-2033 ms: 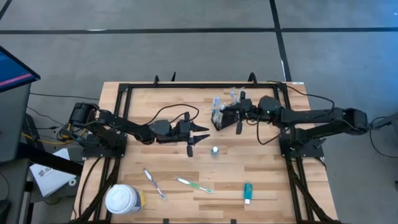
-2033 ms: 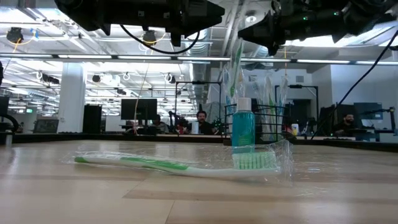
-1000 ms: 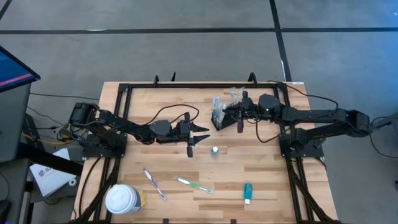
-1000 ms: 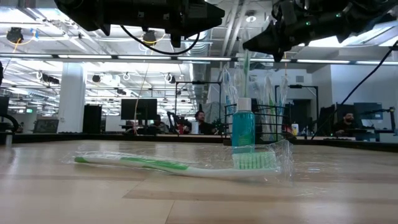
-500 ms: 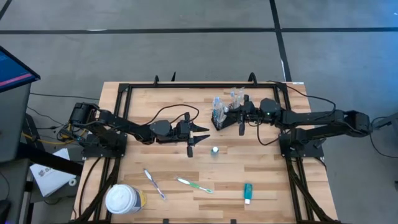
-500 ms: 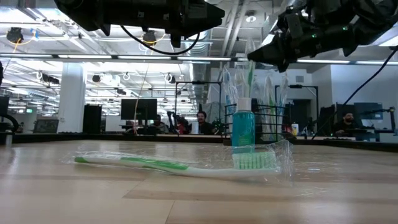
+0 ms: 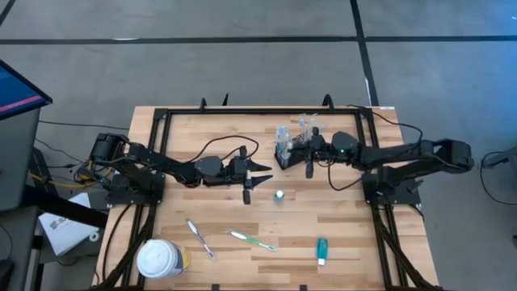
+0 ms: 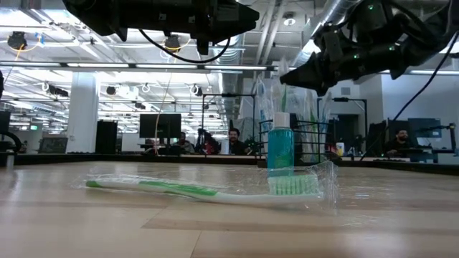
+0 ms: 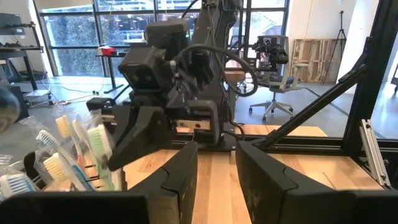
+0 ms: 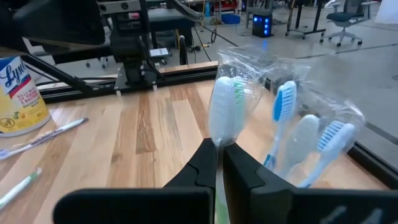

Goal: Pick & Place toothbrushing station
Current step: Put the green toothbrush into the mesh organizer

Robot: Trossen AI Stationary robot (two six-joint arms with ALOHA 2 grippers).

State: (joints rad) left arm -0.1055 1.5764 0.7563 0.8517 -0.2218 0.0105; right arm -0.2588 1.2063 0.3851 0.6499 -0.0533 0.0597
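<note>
The right end effector (image 10: 219,163) is closed on a wrapped green toothbrush (image 10: 224,109), holding it upright over the caddy (image 7: 285,151) at the far middle of the worktop (image 7: 210,214). The step in hand looks like the placing of this brush: in the right wrist view it stands just beside the blue brushes (image 10: 283,115) already in the caddy. From the low view it hangs above the mesh, but whether its lower end is already inside I cannot tell.

The next move likely calls for lowering it straight down into a free gap, then opening the fingers without dragging the crinkly wrap or tipping the caddy.

The left end effector (image 7: 253,179) waits near the middle of the worktop, partly open and holding nothing.

Left to fetch: a pink brush (image 7: 200,239), another green brush (image 7: 251,240) and the teal tube (image 7: 321,250) near the front edge, well apart from the caddy
</note>
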